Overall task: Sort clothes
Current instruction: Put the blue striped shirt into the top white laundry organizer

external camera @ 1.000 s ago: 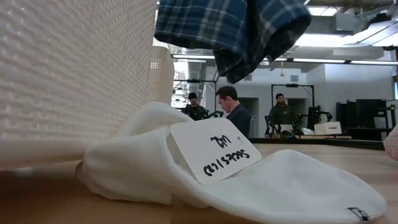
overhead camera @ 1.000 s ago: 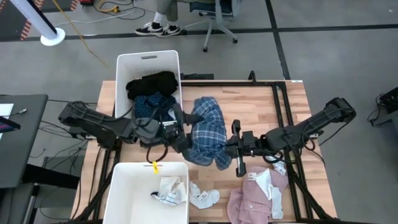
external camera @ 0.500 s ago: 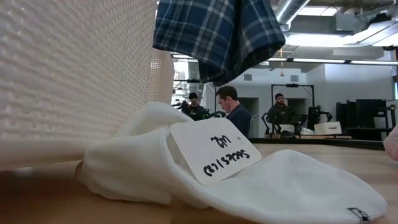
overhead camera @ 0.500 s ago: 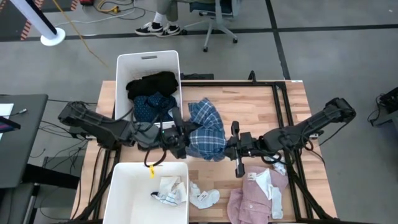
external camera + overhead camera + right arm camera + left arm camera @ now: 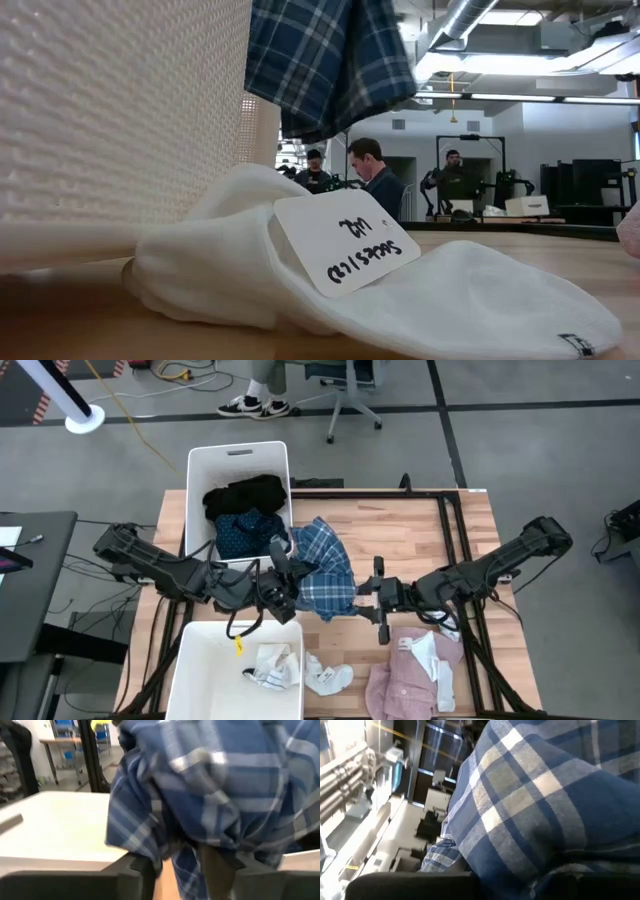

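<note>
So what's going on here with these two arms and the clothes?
The robot is sorting clothes. The left gripper is shut on the blue plaid shirt, holding it off the table beside the far bin, which already holds a black top and a navy dotted shirt. The right gripper sits at the shirt's other edge. A pink shirt and white socks lie on the table.

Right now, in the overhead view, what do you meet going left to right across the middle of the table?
Left gripper → blue plaid shirt → right gripper → right arm.
</note>
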You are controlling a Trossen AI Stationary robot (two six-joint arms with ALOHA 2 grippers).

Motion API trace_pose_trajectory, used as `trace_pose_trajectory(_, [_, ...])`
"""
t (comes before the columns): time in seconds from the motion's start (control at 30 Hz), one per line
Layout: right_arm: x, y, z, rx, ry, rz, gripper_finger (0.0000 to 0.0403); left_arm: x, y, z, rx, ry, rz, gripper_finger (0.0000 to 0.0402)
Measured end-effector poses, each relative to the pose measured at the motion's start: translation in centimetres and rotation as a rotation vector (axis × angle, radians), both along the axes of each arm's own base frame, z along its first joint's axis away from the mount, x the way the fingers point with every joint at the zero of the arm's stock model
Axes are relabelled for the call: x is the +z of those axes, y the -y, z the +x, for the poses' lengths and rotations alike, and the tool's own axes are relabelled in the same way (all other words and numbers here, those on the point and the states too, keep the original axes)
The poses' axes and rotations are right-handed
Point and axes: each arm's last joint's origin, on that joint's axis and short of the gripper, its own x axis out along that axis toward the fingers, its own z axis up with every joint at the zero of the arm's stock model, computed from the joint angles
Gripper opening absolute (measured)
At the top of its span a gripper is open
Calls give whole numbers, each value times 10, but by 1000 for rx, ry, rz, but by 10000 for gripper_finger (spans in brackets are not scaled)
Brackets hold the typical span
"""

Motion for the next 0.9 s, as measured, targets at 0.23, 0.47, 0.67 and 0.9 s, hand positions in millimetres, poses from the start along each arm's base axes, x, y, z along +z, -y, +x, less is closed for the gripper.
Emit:
trace_pose_trajectory(0.23, [2,-2,-10,5,-27,-146,229,13,-2,-8,61,-38,-20,38])
trace_pose_trajectory(0.47, [1,-15,-18,-40,-46,-412,243,32,-11,-21,99,-89,-111,38])
trace_pose_trajectory(0.67, [5,-21,-22,-117,-44,-617,243,41,-26,-31,161,-125,-200,38])
trace_pose_trajectory(0.9, [29,-15,-20,-168,2,-755,243,44,-41,-35,153,-169,-343,38])
